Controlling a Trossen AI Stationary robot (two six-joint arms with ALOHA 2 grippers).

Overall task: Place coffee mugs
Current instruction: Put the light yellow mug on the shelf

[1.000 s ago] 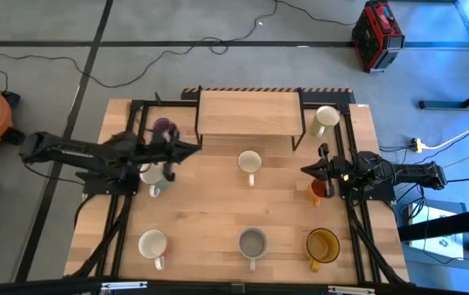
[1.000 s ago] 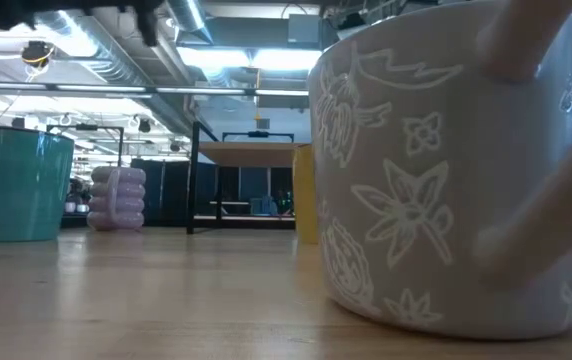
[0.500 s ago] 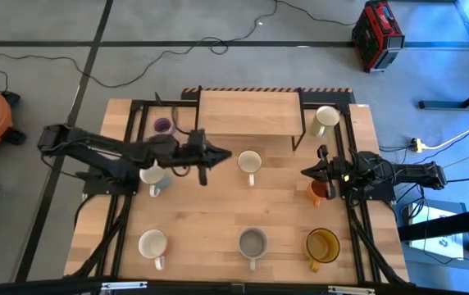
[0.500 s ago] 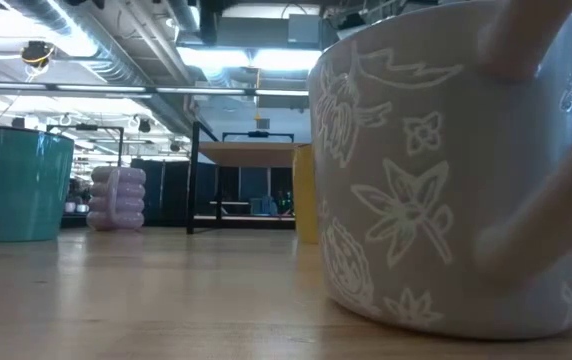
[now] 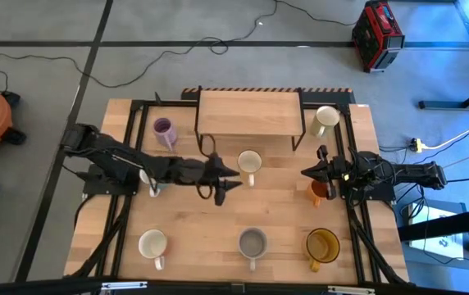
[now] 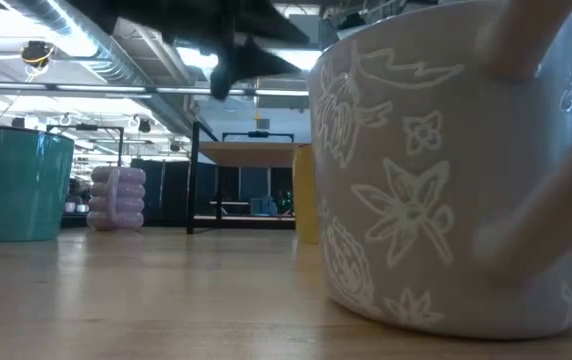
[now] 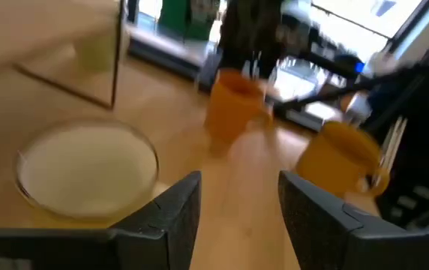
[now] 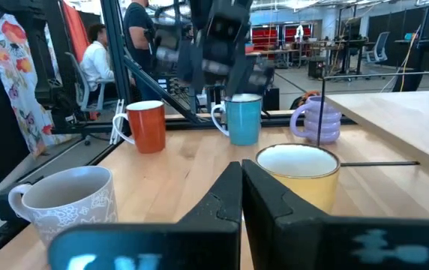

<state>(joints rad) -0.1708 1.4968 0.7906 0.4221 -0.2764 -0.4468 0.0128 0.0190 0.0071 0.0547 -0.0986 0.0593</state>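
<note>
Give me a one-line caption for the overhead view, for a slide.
Left arm's open fingers reach beside the centre cream mug; right arm waits by the orange mug.

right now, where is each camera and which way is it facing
high: above the table, straight down; both arms, left gripper and right gripper.
low: table-top height, level across; grey mug close, dark arm overhead.
left wrist: past its open fingers toward the orange mug.
right wrist: past its shut fingers toward the teal mug.
shared: both wrist views show the centre cream mug.
</note>
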